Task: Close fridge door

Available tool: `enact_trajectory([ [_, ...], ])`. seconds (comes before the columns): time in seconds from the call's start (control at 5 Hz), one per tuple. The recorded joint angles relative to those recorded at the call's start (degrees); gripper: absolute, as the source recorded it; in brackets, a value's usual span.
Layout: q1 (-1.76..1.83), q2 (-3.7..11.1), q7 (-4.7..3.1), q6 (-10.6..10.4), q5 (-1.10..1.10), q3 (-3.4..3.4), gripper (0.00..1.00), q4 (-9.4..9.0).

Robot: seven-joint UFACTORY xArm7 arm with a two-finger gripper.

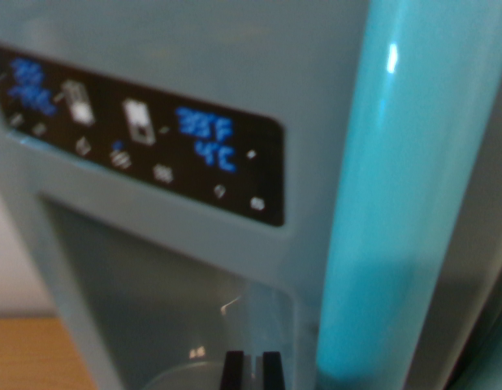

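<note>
pincer (252,370): we see two dark fingertips at the bottom edge, a thin gap between them, clenched on nothing | fridge door (235,73): fills our blurred view, facing us | handle (381,203): long axis near-vertical, leaning toward the wrist view's right | display panel (145,134): sloping down rightward

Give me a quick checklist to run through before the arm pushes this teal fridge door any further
1. Gripper in view: ok, two black fingertips at the bottom edge.
2. Jaws set for pushing: ok, they stand almost together, holding nothing.
3. Contact with the teal fridge door: cannot tell, the picture is blurred.
4. Clear of the glossy teal vertical handle: ok, it is toward the wrist view's right of the fingertips.
5. Clear of the black control panel with blue digits: ok, it sits well above.
6. Door fully closed: cannot tell.
</note>
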Motion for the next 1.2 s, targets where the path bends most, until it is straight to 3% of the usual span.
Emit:
enact_trajectory([
  [0.2, 0.00, 1.82, 0.00, 0.0, 0.00, -0.74, 1.00, 1.75],
  [0.4, 0.00, 1.82, 0.00, 0.0, 0.00, -0.74, 1.00, 1.75],
  [0.6, 0.00, 3.69, 0.00, 0.0, 0.00, -1.21, 1.00, 3.48],
  [0.8, 0.00, 3.69, 0.00, 0.0, 0.00, -1.21, 1.00, 3.48],
  [1.0, 0.00, 5.14, 0.00, 0.0, 0.00, -1.95, 1.00, 4.60],
  [1.2, 0.00, 5.14, 0.00, 0.0, 0.00, -1.95, 1.00, 4.60],
])
